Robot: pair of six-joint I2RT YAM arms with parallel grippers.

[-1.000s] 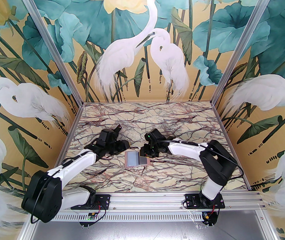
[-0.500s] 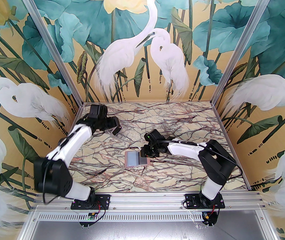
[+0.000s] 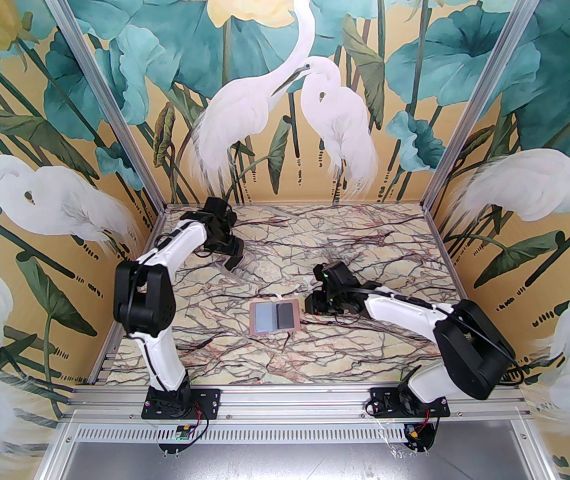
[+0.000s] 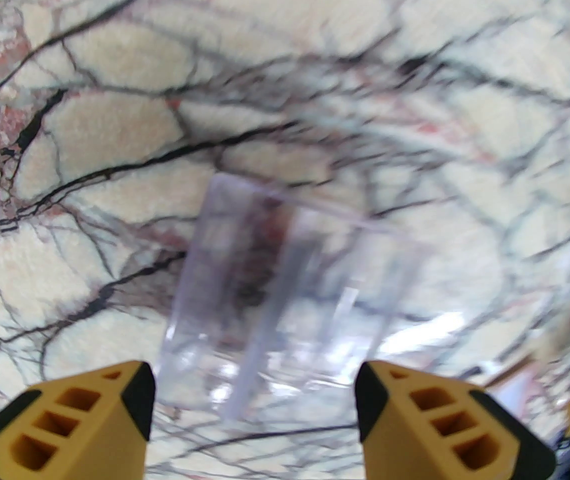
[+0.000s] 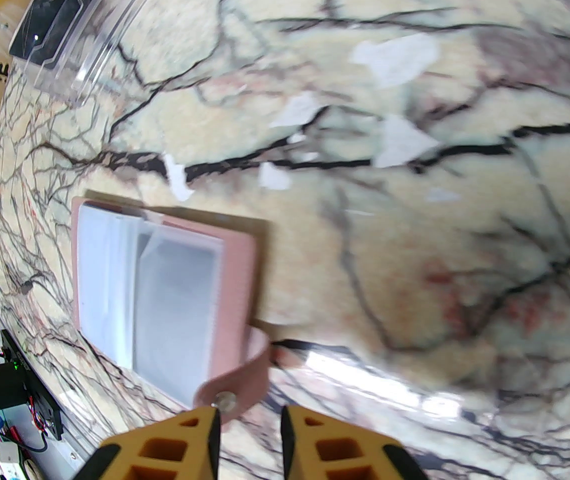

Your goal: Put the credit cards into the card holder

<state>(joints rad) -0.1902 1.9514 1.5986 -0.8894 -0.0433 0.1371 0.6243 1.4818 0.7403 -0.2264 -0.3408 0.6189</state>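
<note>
The pink card holder [image 3: 274, 318] lies open in the middle of the table, and a dark credit card [image 3: 283, 316] shows through its right sleeve. In the right wrist view the card holder [image 5: 165, 288] has its snap tab [image 5: 237, 383] curling up against my left fingertip. My right gripper [image 5: 250, 418] stands narrowly open just right of the holder [image 3: 310, 303], bare table showing in the gap. My left gripper [image 3: 232, 260] is at the back left, open [image 4: 252, 403] over a clear plastic box [image 4: 285, 293]. A black credit card [image 5: 45, 23] lies in that box [image 5: 85, 53].
Small white paper scraps [image 5: 395, 58] lie scattered on the marble table [image 3: 315, 248] behind the holder. The painted side walls and metal posts [image 3: 157, 208] stand close to the left arm.
The left arm swung from beside the holder to the back left corner, its jaws opening wider. The right gripper drew back to the right, off the holder's right half.
</note>
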